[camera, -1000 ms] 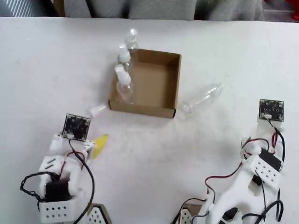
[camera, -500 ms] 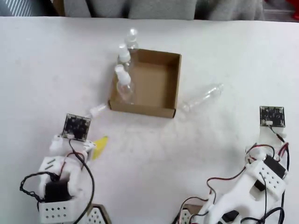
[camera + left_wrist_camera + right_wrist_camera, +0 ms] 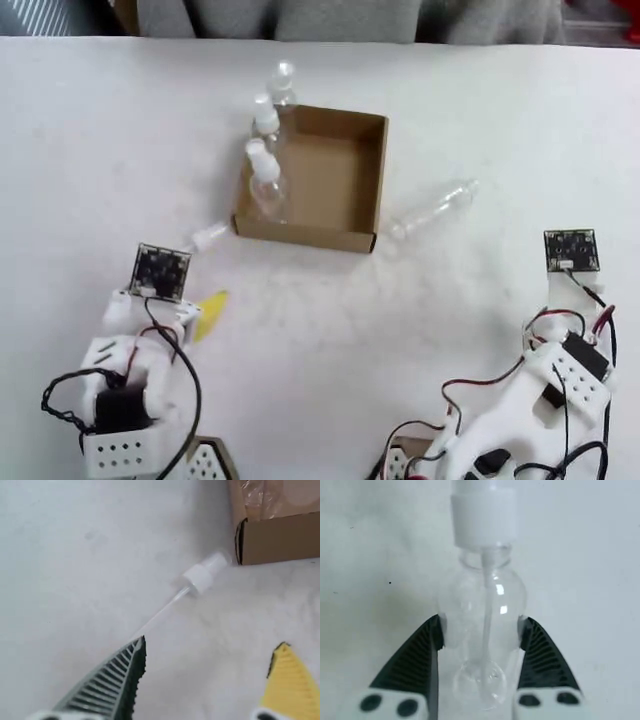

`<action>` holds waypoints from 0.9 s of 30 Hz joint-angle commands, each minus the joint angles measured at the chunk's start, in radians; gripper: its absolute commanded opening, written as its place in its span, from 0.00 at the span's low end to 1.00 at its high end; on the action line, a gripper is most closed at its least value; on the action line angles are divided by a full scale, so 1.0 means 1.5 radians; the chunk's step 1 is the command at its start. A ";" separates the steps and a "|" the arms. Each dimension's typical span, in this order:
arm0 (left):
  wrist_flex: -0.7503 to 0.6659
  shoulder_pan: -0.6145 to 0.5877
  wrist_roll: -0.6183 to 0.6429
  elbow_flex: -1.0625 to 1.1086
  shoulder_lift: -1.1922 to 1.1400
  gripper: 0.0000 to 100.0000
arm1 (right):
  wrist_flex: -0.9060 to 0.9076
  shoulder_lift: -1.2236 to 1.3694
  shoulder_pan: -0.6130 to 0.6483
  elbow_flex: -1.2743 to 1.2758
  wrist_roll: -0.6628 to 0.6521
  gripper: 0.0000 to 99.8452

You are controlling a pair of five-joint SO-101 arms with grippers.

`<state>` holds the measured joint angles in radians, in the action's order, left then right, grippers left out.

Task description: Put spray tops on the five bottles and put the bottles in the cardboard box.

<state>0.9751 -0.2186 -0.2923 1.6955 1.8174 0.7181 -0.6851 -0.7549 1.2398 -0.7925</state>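
Open table [image 3: 330, 330] fronts the cardboard box [image 3: 305, 233]; a loose spray top [image 3: 208, 236] seemingly touches its corner.

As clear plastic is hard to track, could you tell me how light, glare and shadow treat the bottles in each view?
High view: even light; the lying bottle nearly merges with the white table. Left wrist view: the loose spray top throws a soft shadow. Right wrist view: small glints on the held bottle between the right fingers.

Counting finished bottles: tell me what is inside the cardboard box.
Two capped bottles sit inside the cardboard box by a side wall; the remaining floor is bare. A third capped bottle at the far corner may be inside or outside: its base is hidden.
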 commanded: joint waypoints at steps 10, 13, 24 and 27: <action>0.003 -0.014 -0.024 -0.002 0.006 0.38 | 0.226 0.022 0.054 -0.109 0.001 0.02; 0.003 -0.014 -0.024 -0.002 0.006 0.38 | 0.231 0.022 0.062 -0.117 0.001 0.02; 0.003 -0.014 -0.024 -0.002 0.006 0.38 | 0.185 0.155 0.055 -0.132 0.000 0.02; 0.003 -0.014 -0.024 -0.002 0.006 0.38 | 0.173 0.222 0.039 -0.167 0.001 0.02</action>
<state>0.9751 -0.2309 -0.3214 1.6955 1.8174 0.9973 -0.4795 -0.6690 1.0495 -0.7940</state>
